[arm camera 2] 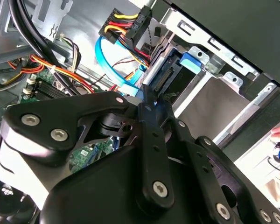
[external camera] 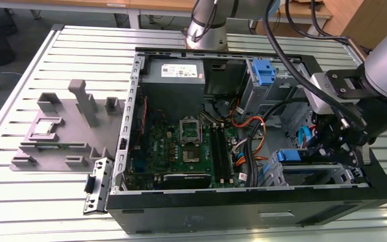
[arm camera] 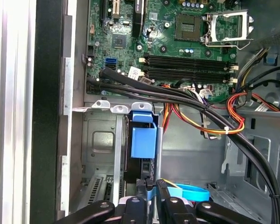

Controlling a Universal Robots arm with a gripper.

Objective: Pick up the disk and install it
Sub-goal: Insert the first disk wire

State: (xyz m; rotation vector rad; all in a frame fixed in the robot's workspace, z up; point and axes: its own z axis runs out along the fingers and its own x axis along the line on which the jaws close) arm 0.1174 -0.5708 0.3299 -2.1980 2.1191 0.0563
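The disk [arm camera: 143,140] stands on edge in the metal drive cage [arm camera: 100,144] at the case's front right corner, its blue carrier tab facing up. In the exterior view the blue carrier [external camera: 294,156] shows at the top of that cage. My gripper [arm camera: 150,185] hangs right over the disk's near end, its black fingers [arm camera: 140,185] close together with a bit of blue carrier between them. In the second wrist view the gripper [arm camera 2: 151,100] meets the disk [arm camera 2: 170,74] just by its connector end.
Black, orange and yellow cable bundles [arm camera: 233,121] and a light blue flat cable [arm camera: 191,191] run beside the cage. The motherboard [external camera: 180,146] fills the case's middle. An upright blue latch [external camera: 264,70] stands at the back right. A grey fixture [external camera: 66,131] lies on the table left of the case.
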